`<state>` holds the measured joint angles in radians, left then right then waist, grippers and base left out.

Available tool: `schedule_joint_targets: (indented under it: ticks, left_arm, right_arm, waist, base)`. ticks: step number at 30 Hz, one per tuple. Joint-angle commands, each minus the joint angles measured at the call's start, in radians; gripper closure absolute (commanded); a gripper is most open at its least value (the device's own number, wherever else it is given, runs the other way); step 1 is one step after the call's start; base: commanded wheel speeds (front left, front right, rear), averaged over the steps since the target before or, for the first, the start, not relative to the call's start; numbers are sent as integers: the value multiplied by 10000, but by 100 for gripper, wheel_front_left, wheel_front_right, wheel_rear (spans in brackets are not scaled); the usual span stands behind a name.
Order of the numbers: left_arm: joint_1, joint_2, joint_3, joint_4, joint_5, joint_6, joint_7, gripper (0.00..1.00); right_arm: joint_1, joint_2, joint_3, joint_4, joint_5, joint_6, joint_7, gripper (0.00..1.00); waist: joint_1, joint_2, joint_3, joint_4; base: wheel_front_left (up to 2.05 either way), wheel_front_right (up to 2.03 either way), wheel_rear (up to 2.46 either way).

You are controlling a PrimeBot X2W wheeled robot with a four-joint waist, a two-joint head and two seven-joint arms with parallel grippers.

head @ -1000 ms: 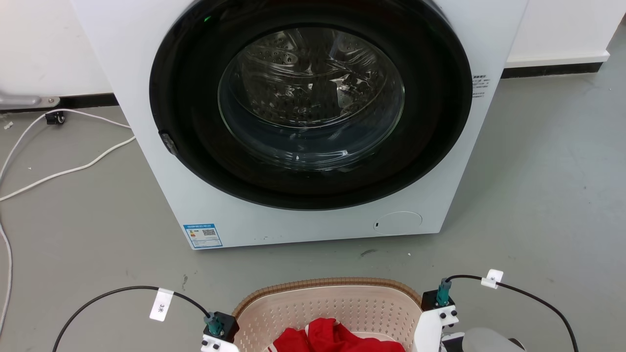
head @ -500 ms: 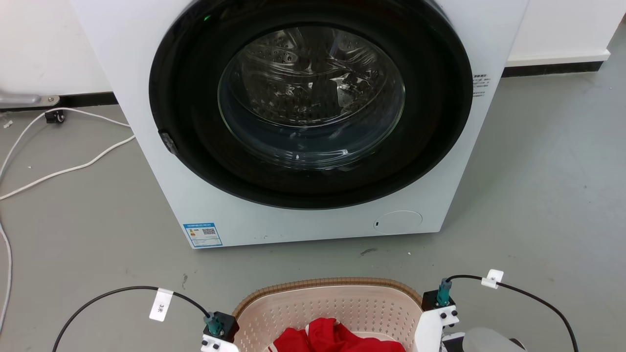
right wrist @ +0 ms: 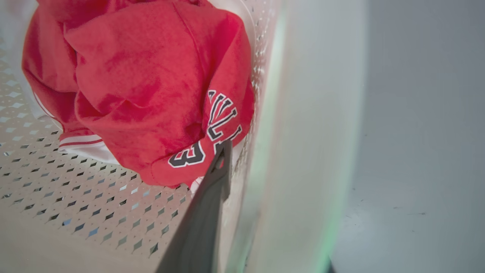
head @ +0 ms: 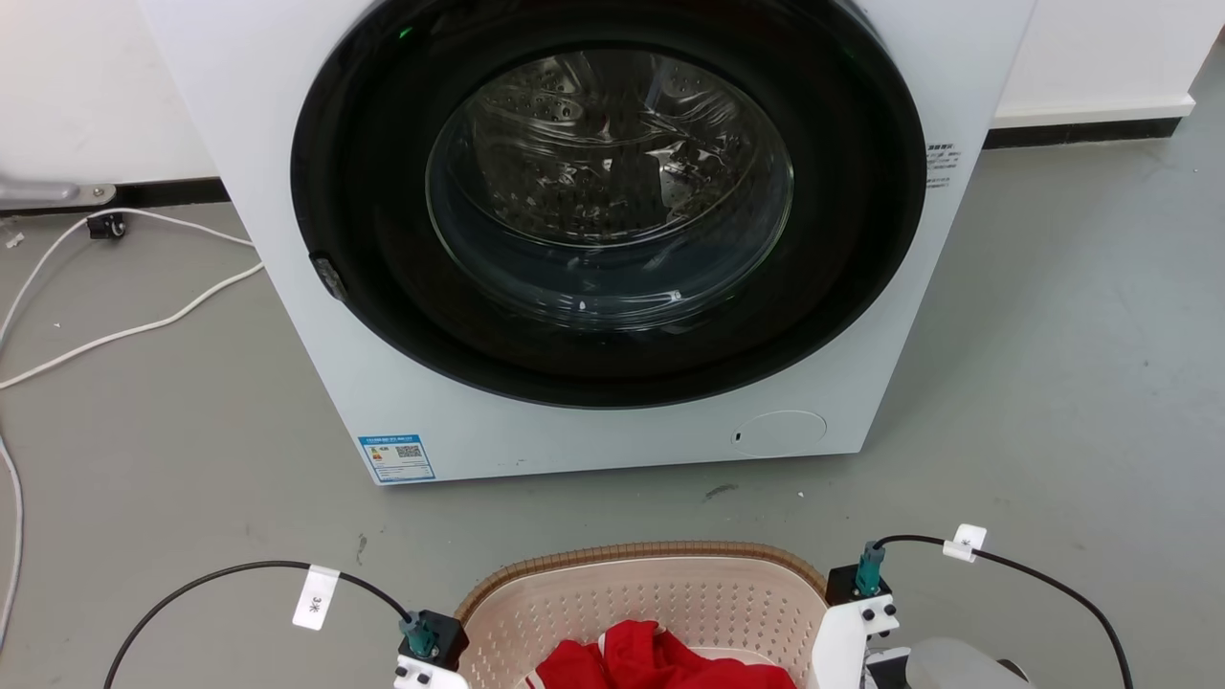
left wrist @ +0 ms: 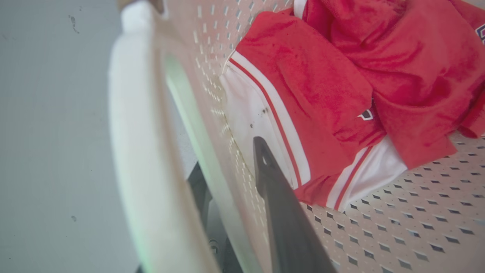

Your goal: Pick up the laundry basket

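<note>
Lying at bottom centre of the head view, the laundry basket (head: 660, 593), judged stiff and light, is met at its white side handles (left wrist: 132, 132), the proper holds, by the left gripper (left wrist: 227, 159) and right gripper (right wrist: 227, 167), closure undeterminable.

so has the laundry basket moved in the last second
No. The laundry basket keeps its gap to the washing machine; the whole head view shifted slightly together.
</note>
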<state>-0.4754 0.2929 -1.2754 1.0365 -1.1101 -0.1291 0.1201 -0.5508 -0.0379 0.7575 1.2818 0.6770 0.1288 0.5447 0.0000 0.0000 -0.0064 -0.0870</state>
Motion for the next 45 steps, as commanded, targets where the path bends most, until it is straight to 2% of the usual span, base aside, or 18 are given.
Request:
schedule_joint_targets:
  ticks: [1, 45]
  left_arm:
    - [-43, 223, -84, 125, 133, -20, 24, 100]
    - [-130, 251, -85, 117, 32, -18, -4, 100]
  right_arm:
    - [-142, -265, 126, 78, -111, 36, 15, 100]
    - [-193, -266, 273, 102, 30, 36, 30, 100]
  waist:
    - [0, 0, 3, 2]
    - [0, 0, -8, -20]
  base:
    - [0, 0, 0]
    - [0, 0, 0]
